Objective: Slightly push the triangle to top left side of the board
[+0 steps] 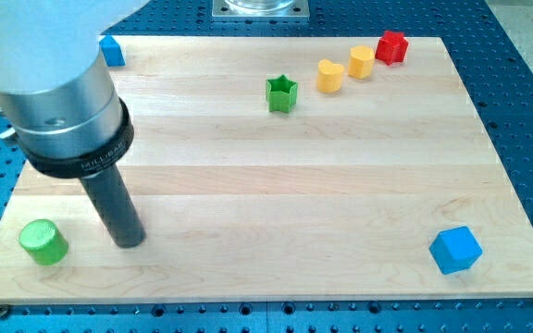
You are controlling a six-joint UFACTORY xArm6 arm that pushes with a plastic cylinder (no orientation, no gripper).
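Blue triangle block [112,51], partly hidden behind the arm housing, at the board's top left corner, touching or nearly at the top edge. Shape only partly readable; taken as the triangle by judgement, no other candidate on the board.

Dark rod, my tip [130,242], down on the wooden board [276,203] near the bottom left corner. No gripper fitted; nothing to spread or pinch, rod only.

Key relation: triangle well apart from my tip, lying almost straight toward the top edge, along the left side of the board. Push toward the top left likely needs the tip brought round to the block's lower right side first. Little room left before the corner, so a short nudge at most.

Green cylinder [43,241]: just beside my tip, toward the left edge, not touching.
Green star [282,93]: top centre.
Two yellow blocks [330,75] [361,61] and red block [391,46]: row toward the top right corner.
Blue cube [455,250]: bottom right corner.
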